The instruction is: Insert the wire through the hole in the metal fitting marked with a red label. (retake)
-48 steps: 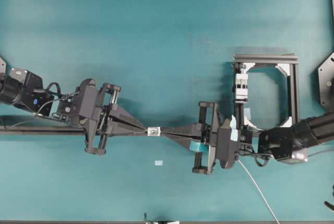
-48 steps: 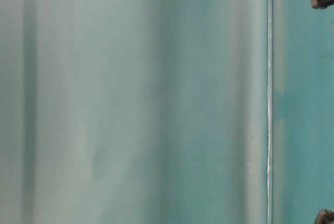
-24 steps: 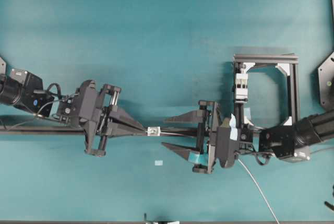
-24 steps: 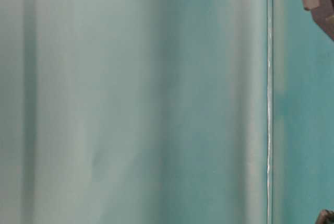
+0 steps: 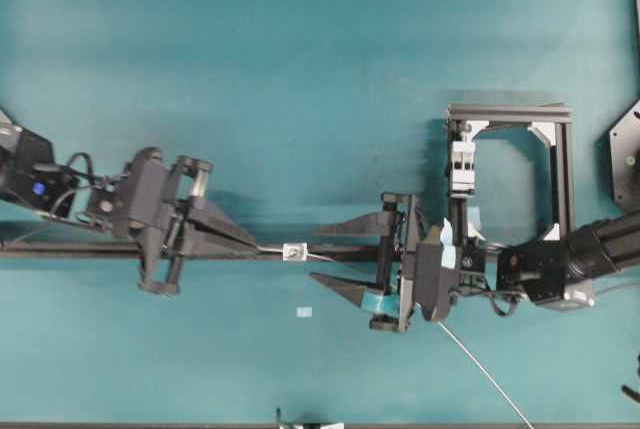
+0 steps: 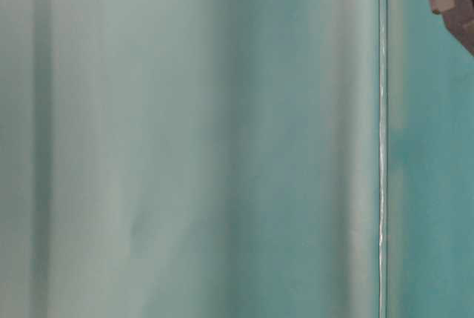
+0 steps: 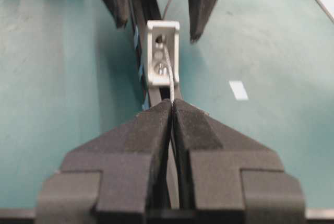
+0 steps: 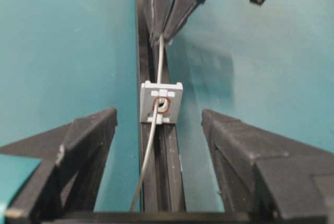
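The wire already ran through the hole of the metal fitting, which sat on the black rail near the middle of the table, between your two grippers. In the right wrist view a thin red ring marked the hole it passed through, so it appeared to be in the labelled one. Your left gripper was clamped shut on the wire just to the left of the fitting, so the strand came out of its closed tips and went straight into the hole; it was moving left, away from the fitting, pulling the threaded wire along. Your right gripper stood with its jaws spread wide on either side of the rail, to the right of the fitting, holding nothing. From there the free length trailed down the rail between its fingers, and your left gripper was drawing it through from the other side. The small pale tag lay loose on the table nearer the front edge, apart from all this. The frame with the white clamp block stood to the far right, untouched.
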`<control>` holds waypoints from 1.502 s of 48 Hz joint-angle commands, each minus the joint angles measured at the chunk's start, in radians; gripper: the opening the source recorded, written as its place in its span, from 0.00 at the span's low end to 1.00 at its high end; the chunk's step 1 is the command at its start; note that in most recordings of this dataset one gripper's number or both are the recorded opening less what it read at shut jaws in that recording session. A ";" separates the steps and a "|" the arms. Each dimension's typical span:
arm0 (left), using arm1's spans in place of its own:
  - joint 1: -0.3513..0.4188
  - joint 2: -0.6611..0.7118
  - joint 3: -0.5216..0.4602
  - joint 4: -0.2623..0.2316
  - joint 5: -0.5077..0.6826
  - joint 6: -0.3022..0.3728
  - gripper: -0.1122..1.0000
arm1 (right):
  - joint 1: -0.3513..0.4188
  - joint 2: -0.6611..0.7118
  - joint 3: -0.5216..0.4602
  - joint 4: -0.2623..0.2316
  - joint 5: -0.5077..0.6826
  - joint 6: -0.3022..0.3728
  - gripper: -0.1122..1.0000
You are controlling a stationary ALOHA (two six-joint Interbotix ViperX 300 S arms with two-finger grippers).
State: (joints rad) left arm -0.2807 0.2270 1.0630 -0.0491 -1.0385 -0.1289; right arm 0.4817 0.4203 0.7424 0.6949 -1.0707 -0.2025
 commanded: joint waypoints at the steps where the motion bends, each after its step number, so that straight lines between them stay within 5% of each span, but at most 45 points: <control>1: -0.006 -0.063 0.021 0.002 0.006 0.002 0.01 | 0.002 -0.037 -0.003 -0.003 -0.005 0.003 0.77; 37: -0.051 -0.232 0.212 0.003 0.092 0.002 0.01 | 0.002 -0.035 -0.003 -0.003 -0.003 0.003 0.77; 62: -0.080 -0.232 0.204 -0.002 0.169 -0.002 0.01 | 0.002 -0.035 -0.003 -0.003 0.002 0.003 0.77; 72: -0.078 -0.238 0.181 -0.002 0.216 -0.052 0.01 | 0.002 -0.037 -0.005 -0.003 0.002 0.003 0.77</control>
State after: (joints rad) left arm -0.3559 0.0061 1.2609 -0.0491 -0.8345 -0.1626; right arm 0.4817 0.4203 0.7440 0.6949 -1.0646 -0.2010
